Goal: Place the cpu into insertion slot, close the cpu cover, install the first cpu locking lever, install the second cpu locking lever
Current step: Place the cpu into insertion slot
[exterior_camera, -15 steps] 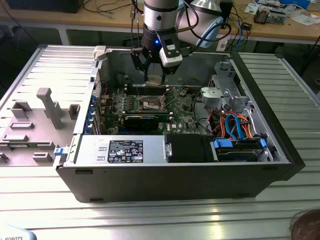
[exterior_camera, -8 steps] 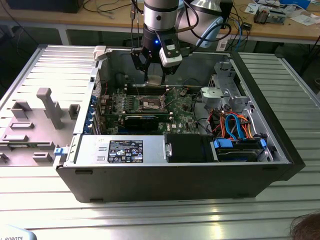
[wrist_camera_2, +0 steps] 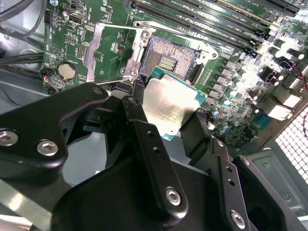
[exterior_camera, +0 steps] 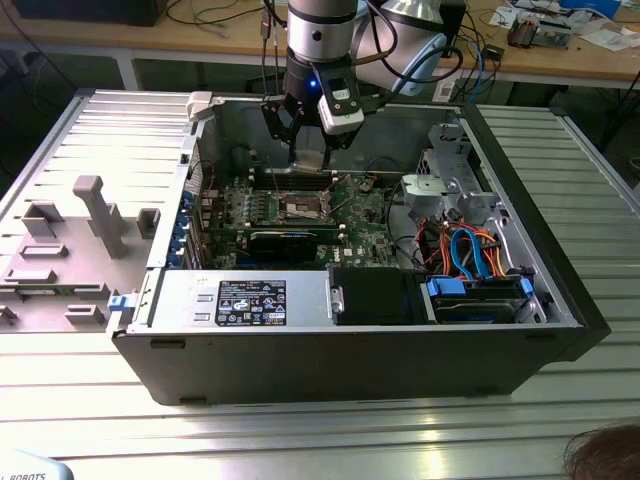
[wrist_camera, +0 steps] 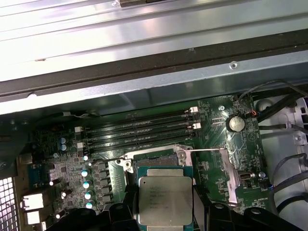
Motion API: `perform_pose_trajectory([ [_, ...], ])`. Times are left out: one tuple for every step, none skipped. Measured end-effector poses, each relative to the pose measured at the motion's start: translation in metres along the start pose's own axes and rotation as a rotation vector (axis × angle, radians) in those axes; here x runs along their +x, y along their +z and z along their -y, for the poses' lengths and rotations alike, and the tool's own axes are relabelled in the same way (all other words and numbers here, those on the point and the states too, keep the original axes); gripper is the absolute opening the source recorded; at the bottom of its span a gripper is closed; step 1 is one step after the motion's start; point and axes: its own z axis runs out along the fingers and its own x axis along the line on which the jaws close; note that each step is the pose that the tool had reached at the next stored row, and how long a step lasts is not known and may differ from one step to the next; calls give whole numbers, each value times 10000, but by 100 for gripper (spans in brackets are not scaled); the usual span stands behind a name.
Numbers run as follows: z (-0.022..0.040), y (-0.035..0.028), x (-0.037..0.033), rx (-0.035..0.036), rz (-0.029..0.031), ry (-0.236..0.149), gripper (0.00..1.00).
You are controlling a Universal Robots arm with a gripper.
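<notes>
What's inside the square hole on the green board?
The insertion slot has no chip in it: dark pins with gold contacts in the middle. The cpu, held by the gripper, covers one edge, so that part is hidden.

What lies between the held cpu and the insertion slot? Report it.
Nothing: in the second wrist view the stretch from cpu to open insertion slot is bare.

Open grey computer case [exterior_camera: 350, 370] lying on a ribbed metal table [exterior_camera: 300, 440]. Along the case's near edge, a silver power supply [exterior_camera: 250, 300] with a labelled top. Towards its near corner on the exterior view's right, blue and orange cables [exterior_camera: 475, 250]. Grey moulded fixture [exterior_camera: 70, 250] at the table's edge on the exterior view's left. Inside the case, long memory slots [wrist_camera: 139, 132] and a coin battery [wrist_camera: 236, 123].
</notes>
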Motion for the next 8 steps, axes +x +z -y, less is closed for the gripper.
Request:
perform_pose_trajectory([
  [0,0,0,-1,2,20,55],
  [0,0,0,-1,3,45,55],
  [0,0,0,-1,4,64,55],
  [0,0,0,-1,5,75,55],
  [0,0,0,-2,6,89,55],
  [0,0,0,-2,7,100,55],
  [0,0,0,-2,7,111,55],
  [0,0,0,-2,8,125,55],
])
